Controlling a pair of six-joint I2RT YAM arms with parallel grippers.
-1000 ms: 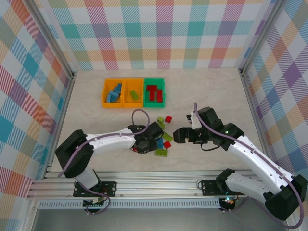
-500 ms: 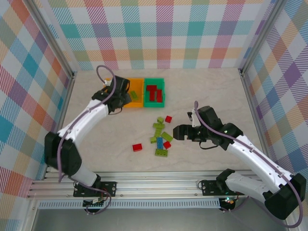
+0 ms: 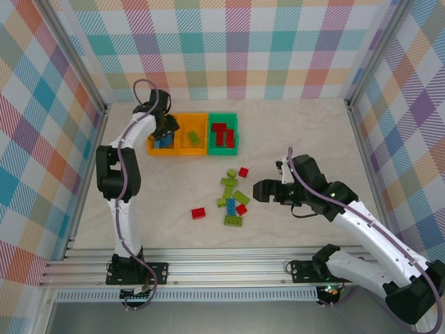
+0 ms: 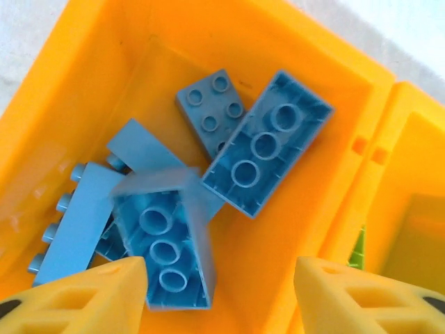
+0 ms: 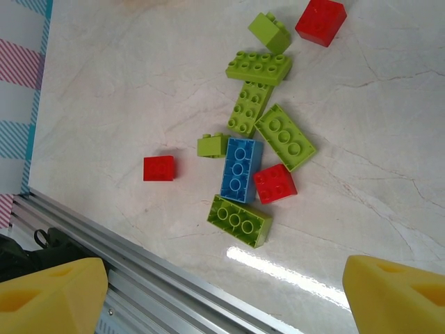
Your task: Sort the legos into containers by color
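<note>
Legos (image 3: pixel 229 183) lie loose in a cluster near the middle of the surface (image 3: pixel 313 139). They are lime green and red pieces with one blue brick (image 5: pixel 240 169) among them, most touching or just beside one another. A lone red brick (image 5: pixel 159 168) sits a little apart from the cluster, toward the near edge.

Toward the back of the surface, a little left of centre, stand the containers (image 3: pixel 208 132), joined in a row. The left orange bin (image 3: pixel 151 146) holds a heap of blue bricks (image 4: pixel 268 142), some with their hollow undersides up. The middle orange bin (image 3: pixel 192 152) holds a lime brick (image 3: pixel 193 137), and the green bin (image 3: pixel 235 136) holds red bricks (image 3: pixel 222 133).

The left pincer (image 4: pixel 221 278) hangs directly above the left orange bin, its yellow fingers (image 4: pixel 83 292) spread wide with nothing between them. The right pincer (image 5: pixel 226 278) hovers just to the right of the loose cluster, its fingers (image 5: pixel 400 296) likewise spread wide and empty.
</note>
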